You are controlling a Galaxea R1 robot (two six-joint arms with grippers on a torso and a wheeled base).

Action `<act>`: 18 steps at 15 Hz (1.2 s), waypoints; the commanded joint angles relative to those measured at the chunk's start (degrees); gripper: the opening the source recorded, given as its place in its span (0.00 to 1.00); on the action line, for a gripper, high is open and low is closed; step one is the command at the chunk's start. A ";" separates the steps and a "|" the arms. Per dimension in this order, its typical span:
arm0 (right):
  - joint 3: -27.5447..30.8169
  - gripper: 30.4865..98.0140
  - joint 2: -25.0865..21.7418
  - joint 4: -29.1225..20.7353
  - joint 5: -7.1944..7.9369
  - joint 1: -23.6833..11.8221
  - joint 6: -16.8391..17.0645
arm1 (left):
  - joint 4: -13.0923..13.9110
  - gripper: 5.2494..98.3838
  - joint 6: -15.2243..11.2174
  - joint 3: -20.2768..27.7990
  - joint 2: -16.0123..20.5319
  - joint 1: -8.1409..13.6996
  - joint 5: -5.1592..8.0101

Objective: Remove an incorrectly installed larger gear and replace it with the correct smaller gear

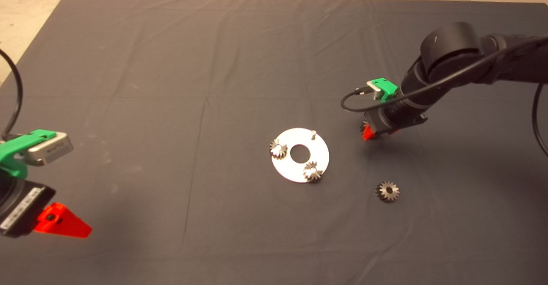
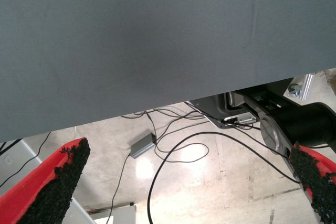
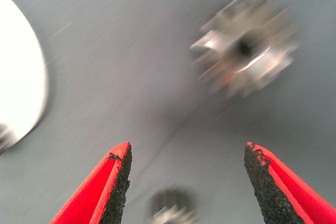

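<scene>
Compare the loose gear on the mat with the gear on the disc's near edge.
The smaller gear lies on the mat, clear of the disc; the disc gear sits at the disc's rim. The smaller gear is darker-faced with an open bore showing; the disc gear looks shinier. Both are toothed metal gears of similar size.

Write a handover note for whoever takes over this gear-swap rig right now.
Left gripper: open, empty, parked at the mat's lower left edge.
Right gripper: open, empty, just right of the round silver disc.
Large grey cone-shaped gear: apparently off the disc, on the mat by the right gripper.
Small dark grey gear: on the mat, right of the disc.
Done: one pin stands bare.
Left: seat the small gear on it.
</scene>
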State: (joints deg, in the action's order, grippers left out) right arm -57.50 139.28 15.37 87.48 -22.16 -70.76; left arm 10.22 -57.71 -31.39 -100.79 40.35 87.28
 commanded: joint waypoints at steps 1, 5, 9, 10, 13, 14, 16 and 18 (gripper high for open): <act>10.48 0.40 -1.83 -4.26 1.18 -1.48 -7.99 | 0.77 1.00 -0.28 0.82 0.37 0.61 7.72; 20.10 0.40 -8.73 -6.25 1.20 -2.62 -12.73 | 0.86 1.00 -0.58 1.87 0.63 0.61 7.72; 26.83 0.40 -16.52 -7.11 1.82 -2.89 -13.44 | 0.77 1.00 -1.97 2.93 0.37 0.61 7.72; 27.64 0.40 -17.90 -7.11 2.34 -3.29 -13.44 | 0.81 1.00 -2.00 2.93 0.28 0.61 7.72; 29.13 0.40 -19.26 -7.11 2.34 -3.68 -13.44 | 0.86 1.00 -2.14 3.55 0.46 0.61 7.72; 28.85 0.40 -18.97 -7.11 2.34 -3.70 -13.44 | 0.86 1.00 -2.32 3.63 0.46 0.61 7.72; 28.26 0.40 -17.77 -7.11 2.34 -3.86 -13.44 | 0.86 1.00 -2.49 3.81 0.46 0.61 7.72; 26.16 0.40 -16.28 -7.11 2.34 -3.86 -13.00 | 0.85 1.00 -2.49 3.98 0.46 0.61 7.72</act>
State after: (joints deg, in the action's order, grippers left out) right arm -29.18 120.83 9.96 87.87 -24.69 -83.71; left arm 10.25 -59.56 -28.57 -100.49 40.38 87.35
